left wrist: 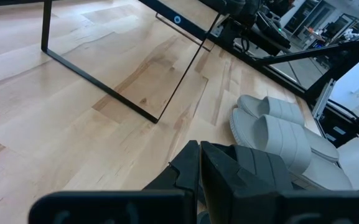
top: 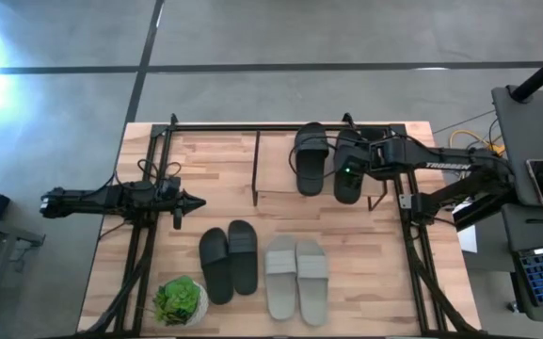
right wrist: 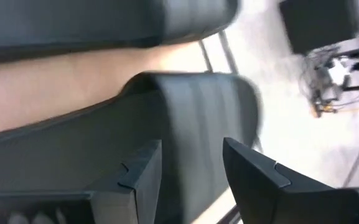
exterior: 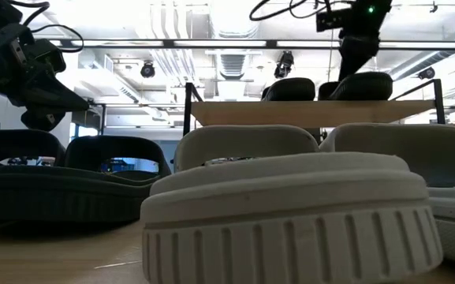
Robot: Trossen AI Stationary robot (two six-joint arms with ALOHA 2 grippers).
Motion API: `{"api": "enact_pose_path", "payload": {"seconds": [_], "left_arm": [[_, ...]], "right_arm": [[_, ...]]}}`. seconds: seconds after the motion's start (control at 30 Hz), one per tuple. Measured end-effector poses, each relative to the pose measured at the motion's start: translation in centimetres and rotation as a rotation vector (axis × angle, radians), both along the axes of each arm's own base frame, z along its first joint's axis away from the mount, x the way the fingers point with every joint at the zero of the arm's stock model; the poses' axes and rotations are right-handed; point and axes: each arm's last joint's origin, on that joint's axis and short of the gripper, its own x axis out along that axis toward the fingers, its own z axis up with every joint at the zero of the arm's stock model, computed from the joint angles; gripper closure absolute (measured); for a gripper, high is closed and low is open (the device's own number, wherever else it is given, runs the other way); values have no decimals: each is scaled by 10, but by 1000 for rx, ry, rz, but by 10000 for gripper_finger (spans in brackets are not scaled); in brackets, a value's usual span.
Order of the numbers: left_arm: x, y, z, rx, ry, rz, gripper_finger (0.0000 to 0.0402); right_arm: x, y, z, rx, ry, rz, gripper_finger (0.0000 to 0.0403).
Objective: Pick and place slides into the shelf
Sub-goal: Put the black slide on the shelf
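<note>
A pair of black slides (top: 311,158) lies on the shelf's (top: 276,174) light top board, at the table's far side; in the low view the pair (exterior: 290,88) sits on the board (exterior: 314,113). My right gripper (top: 348,171) hangs open just over the right-hand slide's strap (right wrist: 191,118). A second black pair (top: 229,262) and a light grey pair (top: 296,276) lie soles down on the table, nearer the front. My left gripper (top: 196,201) is shut and holds nothing, hovering at the table's left. My right gripper slants down from the table's right side, one finger (right wrist: 139,171) on each side of the right-hand black slide's strap (right wrist: 195,143). Whether the fingers touch the strap I cannot tell. The slide lies flat on the shelf's top board.
A green potted plant (top: 179,301) stands at the table's near left corner. The shelf's thin black frame (left wrist: 111,93) stands on the tabletop ahead of my left gripper. Bare wood lies between the shelf and the two pairs on the table.
</note>
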Motion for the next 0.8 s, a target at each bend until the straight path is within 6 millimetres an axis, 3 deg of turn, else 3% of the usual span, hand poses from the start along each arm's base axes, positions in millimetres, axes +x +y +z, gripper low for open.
{"api": "enact_pose_path", "payload": {"seconds": [0.23, 0.4, 0.63, 0.8], "left_arm": [[0, 0, 0, 0, 0, 0, 402], [0, 0, 0, 0, 0, 0, 402], [0, 0, 0, 0, 0, 0, 402], [0, 0, 0, 0, 0, 0, 402]], "right_arm": [[-1, 9, 27, 15, -66, 8, 241], [-2, 26, 43, 221, -148, 63, 241], [-10, 58, 33, 508, -107, -10, 253], [-13, 84, 20, 499, -81, -29, 305]]}}
